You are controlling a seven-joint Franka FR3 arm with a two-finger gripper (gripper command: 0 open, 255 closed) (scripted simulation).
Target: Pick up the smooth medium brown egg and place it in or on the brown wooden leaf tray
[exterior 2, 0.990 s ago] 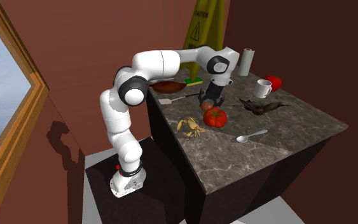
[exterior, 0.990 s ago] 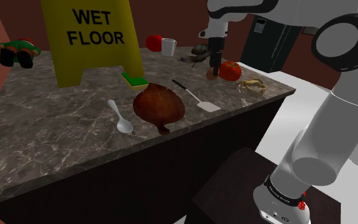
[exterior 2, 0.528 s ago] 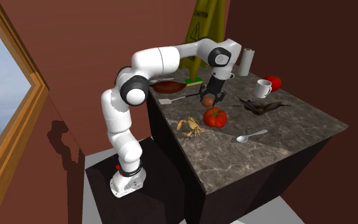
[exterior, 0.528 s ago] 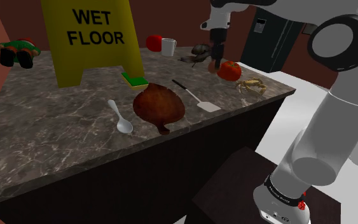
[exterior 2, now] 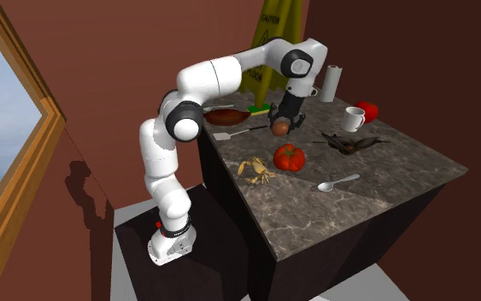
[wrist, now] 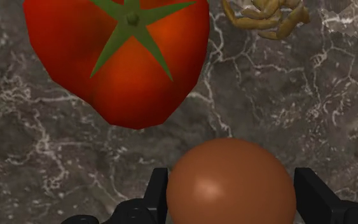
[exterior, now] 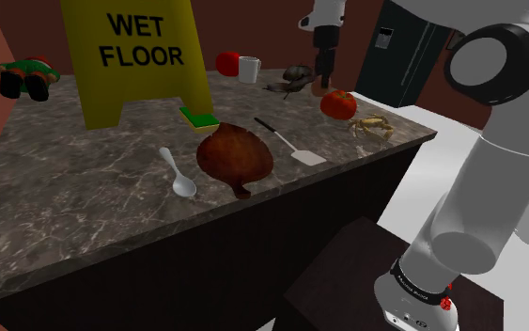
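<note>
The tool is clamped on the brown egg, one black finger on each side. The egg hangs in the air just beside and above the tomato and seems clear of the worktop.

The step in hand looks like the carry to the leaf tray, which lies well apart from the tomato, beyond the spatula. To do it well:

- **Grip:** hold the squeeze even, because a smooth round egg can squirt out from between flat fingers if the hold slackens or the wrist jerks.
- **Path:** travel at this height away from the tomato, so nothing brushes the tomato or the spatula's handle.
- **Release:** come down over the tray's broad middle, not its pointed stem end. Let go only when the egg is nearly resting, since the tray looks shallow and the egg could roll off.

Some things are hard to read:

- **Contact:** in the wrist view the frame's edge cuts off the egg's lower part and the finger bases, so how deep the egg sits in the grip is unclear.
- **Shoulder view:** the egg is hard to pick out against the black fingers.
- **Dark shape:** the object beyond the tomato is too murky to name.
- **Tray rim:** its height cannot be judged.
</note>
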